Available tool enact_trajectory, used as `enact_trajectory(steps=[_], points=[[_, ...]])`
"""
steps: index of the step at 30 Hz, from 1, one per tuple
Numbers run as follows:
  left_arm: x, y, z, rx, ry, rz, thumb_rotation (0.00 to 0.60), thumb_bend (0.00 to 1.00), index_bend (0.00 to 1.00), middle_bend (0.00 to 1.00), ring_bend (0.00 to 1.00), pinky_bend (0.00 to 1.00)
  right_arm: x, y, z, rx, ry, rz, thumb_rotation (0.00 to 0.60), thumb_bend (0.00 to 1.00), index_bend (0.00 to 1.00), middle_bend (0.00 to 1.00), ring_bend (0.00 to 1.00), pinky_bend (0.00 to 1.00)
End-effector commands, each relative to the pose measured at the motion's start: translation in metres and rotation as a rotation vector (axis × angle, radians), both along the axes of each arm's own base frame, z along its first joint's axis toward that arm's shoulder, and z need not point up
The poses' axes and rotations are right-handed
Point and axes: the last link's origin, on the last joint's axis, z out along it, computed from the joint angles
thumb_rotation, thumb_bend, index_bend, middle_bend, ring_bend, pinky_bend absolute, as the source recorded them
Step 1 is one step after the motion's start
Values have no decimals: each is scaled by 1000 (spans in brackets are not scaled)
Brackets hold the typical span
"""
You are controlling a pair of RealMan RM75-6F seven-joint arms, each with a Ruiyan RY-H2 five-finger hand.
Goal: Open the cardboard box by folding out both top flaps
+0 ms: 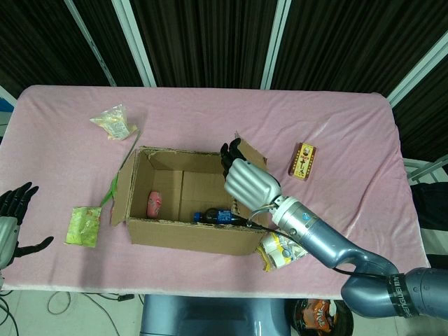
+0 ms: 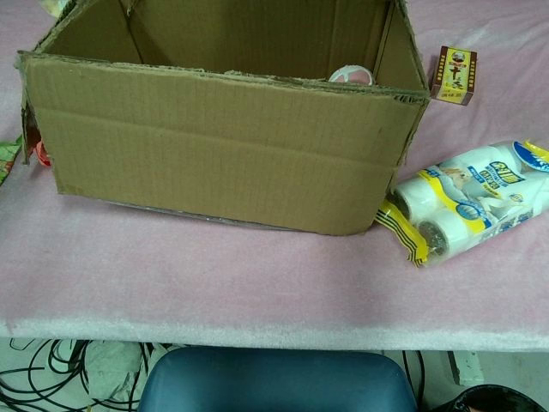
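Brown corrugated cardboard box (image 1: pixel 185 203) at mid-table on a pink cloth-covered table (image 1: pixel 336 133), top open, long side toward the chest camera. Right flap (image 1: pixel 250 157) raised and tilted outward, with the right hand (image 1: pixel 248 180) pressed against its inner face, dark fingers (image 1: pixel 228 155) extended along the flap's edge; no telling from either view whether the flap is pinched or merely pushed. Left flap (image 1: pixel 123 187) folded out over the box's left side. Inside: a pink-and-red item (image 1: pixel 154 203) near the left wall and a dark bottle (image 1: pixel 217 216) lying against the near wall (label unreadable). Left hand (image 1: pixel 14 220) at the table's left edge, well apart from the box, fingers spread, holding nothing. Beside the box's right near corner, a pack of toilet rolls (image 2: pixel 467 206), its yellow end just touching the cardboard. Farther back, a small red-and-yellow carton (image 1: pixel 302 162). Left of the box, a green packet (image 1: pixel 84 225); toward the far left, a clear snack bag (image 1: pixel 113 122).
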Motion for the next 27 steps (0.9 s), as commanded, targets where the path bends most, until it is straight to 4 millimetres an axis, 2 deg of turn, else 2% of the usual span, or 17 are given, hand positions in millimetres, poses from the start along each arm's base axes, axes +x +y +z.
enact_trajectory(steps=[1,8,14,20,24,27], points=[[0,0,0,0,0,-1,600,121,0,0,0,7,-4,1,4,-7,12,-8,600,589,406,286,173,260],[0,0,0,0,6,-7,600,121,0,0,0,7,-15,4,21,-34,11,-34,600,542,401,282,172,260],[0,0,-1,1,10,-11,600,121,0,0,0,7,-25,9,37,-60,8,-49,600,490,357,277,172,260],[1,0,-1,4,17,-16,600,121,0,0,0,7,-40,9,56,-89,-7,-88,600,394,281,264,172,260],[1,-1,-2,4,25,-19,600,121,0,0,0,7,-52,11,62,-92,3,-102,600,315,241,254,172,260],[1,-1,-2,6,31,-26,600,121,0,0,0,7,-63,12,66,-95,19,-121,600,292,235,245,172,260]])
